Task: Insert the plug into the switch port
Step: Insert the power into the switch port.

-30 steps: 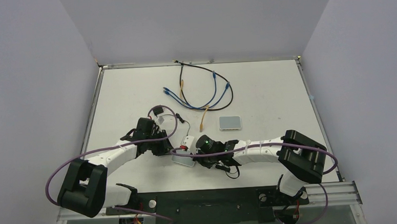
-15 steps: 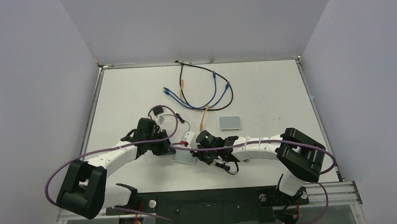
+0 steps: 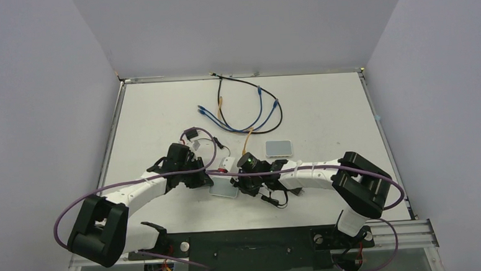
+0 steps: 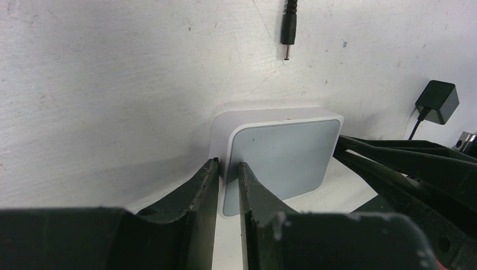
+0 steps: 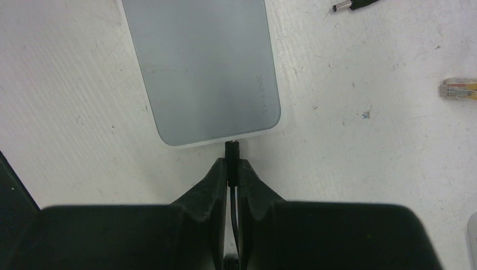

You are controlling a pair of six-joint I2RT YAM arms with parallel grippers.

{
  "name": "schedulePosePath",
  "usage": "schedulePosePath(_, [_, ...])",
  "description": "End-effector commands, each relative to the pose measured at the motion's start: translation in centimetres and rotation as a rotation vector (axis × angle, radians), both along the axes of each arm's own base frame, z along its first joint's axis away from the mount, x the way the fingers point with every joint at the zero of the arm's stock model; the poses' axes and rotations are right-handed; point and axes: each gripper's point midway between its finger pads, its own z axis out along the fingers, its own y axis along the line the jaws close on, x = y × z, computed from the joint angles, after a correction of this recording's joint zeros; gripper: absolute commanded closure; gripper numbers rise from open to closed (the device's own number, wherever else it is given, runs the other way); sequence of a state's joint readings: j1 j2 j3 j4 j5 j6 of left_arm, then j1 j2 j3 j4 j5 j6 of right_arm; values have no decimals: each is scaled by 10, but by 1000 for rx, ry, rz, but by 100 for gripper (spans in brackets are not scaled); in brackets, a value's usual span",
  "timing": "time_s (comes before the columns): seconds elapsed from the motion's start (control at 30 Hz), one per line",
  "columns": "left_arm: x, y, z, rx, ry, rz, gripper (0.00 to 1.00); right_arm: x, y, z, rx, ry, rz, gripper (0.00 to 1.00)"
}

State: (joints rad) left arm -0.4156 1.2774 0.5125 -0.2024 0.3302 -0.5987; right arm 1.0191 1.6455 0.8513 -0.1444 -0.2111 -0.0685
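We see the box (image 3: 223, 190) flat on the table (image 3: 323, 106), near-centre front. L gripper (image 4: 226, 166) straddles its left edge; R gripper (image 5: 232, 166) sits to its right w/ the plug (image 5: 231, 149) touching that edge. 2nd box (image 3: 278, 148) lies behind-right, cables (image 3: 223, 123) farther back.

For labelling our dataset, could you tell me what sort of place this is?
Probably a robotics lab cell: a white table enclosed by plain walls, two arms bolted at its edge, loose cables.
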Motion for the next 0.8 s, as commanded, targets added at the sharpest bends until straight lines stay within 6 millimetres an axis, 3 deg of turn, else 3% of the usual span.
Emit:
schedulePosePath(0.0, [-27, -31, 11, -127, 56, -115, 86, 36, 93, 96, 406, -183, 84, 100])
schedulePosePath(0.77, [-36, -44, 14, -162, 43, -177, 87, 51, 113, 123, 503, -229, 107, 100])
